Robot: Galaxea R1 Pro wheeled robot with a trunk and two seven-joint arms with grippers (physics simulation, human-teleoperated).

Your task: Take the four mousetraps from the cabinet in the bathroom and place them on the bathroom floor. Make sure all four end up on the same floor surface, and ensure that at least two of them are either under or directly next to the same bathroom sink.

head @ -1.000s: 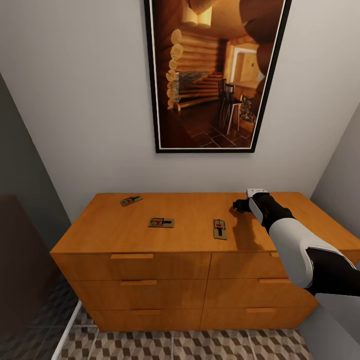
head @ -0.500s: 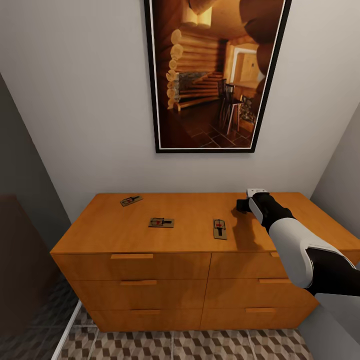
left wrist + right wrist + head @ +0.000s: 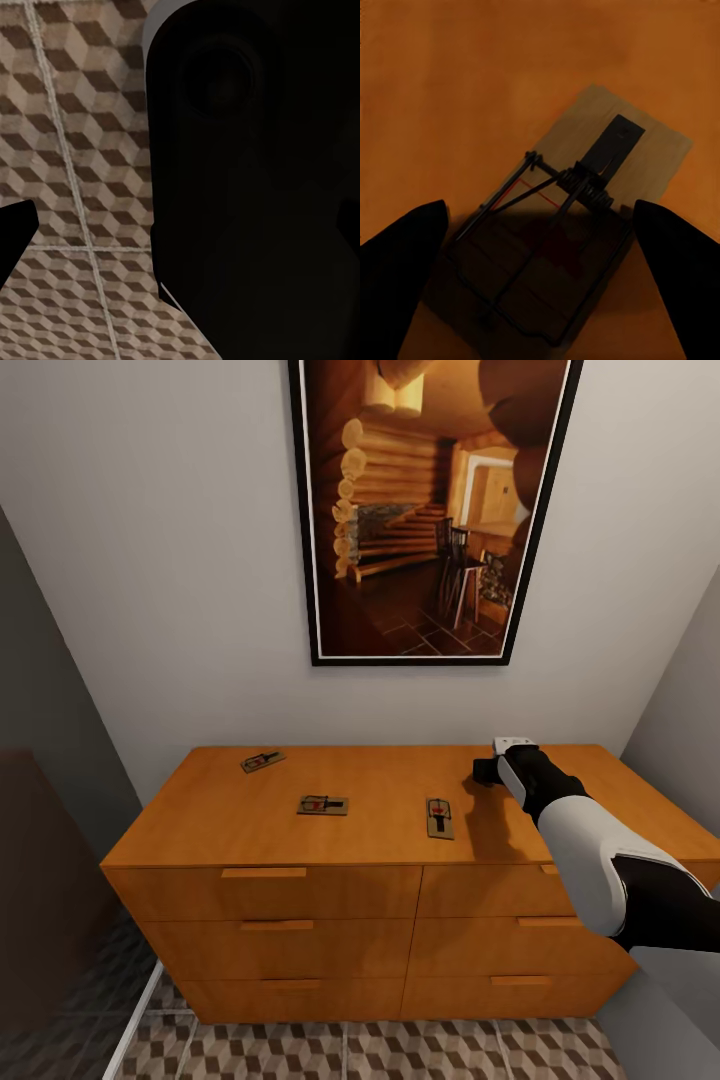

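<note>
Three mousetraps lie on top of the orange-brown cabinet [image 3: 380, 780]: one at the back left [image 3: 262, 761], one in the middle [image 3: 322, 805] and one nearer the front [image 3: 439, 817]. My right gripper [image 3: 483, 770] reaches over the cabinet's back right part. In the right wrist view it is open [image 3: 540, 206], its two dark fingers straddling another mousetrap [image 3: 562, 232] that lies flat on the cabinet top [image 3: 472, 75], close below. My left gripper [image 3: 180, 232] hangs over the cube-patterned bathroom floor [image 3: 75, 150], its fingertips wide apart with nothing between them.
A large framed picture [image 3: 430, 510] hangs on the wall above the cabinet. A dark panel [image 3: 50, 810] stands to the left and a grey wall [image 3: 680, 700] closes in on the right. The patterned floor [image 3: 350, 1050] runs along the cabinet's front. My dark body [image 3: 255, 187] fills much of the left wrist view.
A second ago my right gripper closed partway over the cabinet top; since half a second ago it has stayed still. The three mousetraps have not moved.
</note>
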